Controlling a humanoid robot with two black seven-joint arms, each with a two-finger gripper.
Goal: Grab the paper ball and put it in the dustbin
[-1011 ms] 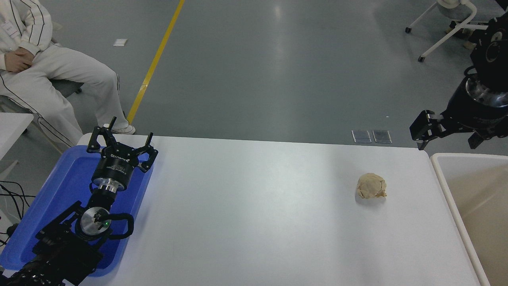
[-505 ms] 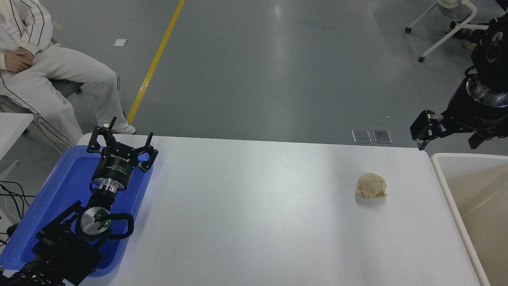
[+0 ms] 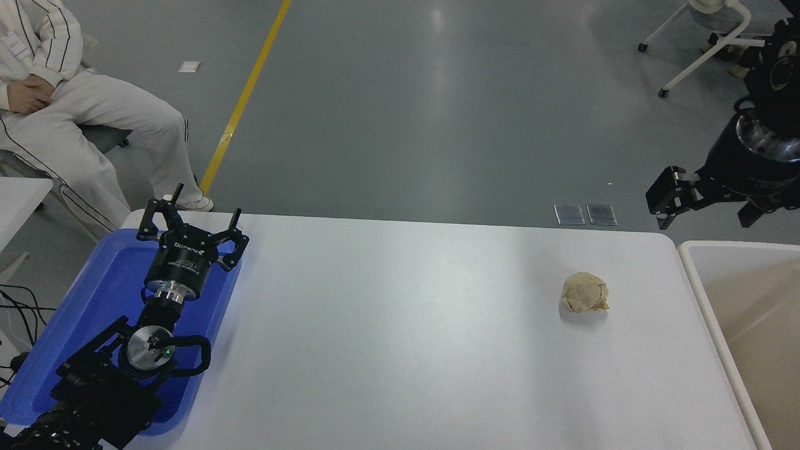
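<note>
Paper ball sits alone on the white counter, near the dustbin and just left of its white rim, not touching it. Right gripper hangs in the air beyond the dustbin's far corner, well apart from the ball, fingers spread open, holding nothing. Left gripper is parked over the blue tray, far left of the dustbin, fingers open and empty. Person seated past the tray.

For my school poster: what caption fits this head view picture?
Paper ball waits on the table beside the dustbin.
</note>
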